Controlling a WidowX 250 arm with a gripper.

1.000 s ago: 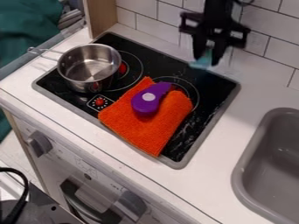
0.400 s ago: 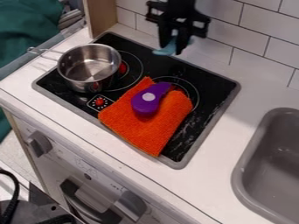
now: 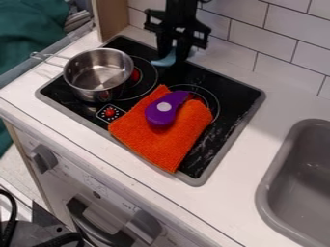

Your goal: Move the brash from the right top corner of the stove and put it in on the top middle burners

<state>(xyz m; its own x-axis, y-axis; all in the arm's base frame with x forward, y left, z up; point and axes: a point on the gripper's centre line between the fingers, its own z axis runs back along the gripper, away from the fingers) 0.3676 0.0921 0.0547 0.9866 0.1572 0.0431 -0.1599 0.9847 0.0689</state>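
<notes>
Black tool (image 3: 171, 56) has its two fingers clamped on the pale blue brush (image 3: 166, 60), which hangs near the back edge of the stove (image 3: 228, 96), toward the top middle. I'd judge the brush light, fairly stiff and hard to break, though smooth enough to twist if pinched off-centre. Best to hold it across the middle, close to its balance point; a grip at one end could let it swing or slip on touching down

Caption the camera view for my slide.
Black tool holding a light-blue brush over the stove, behind a steel pot and orange cloth.
</notes>
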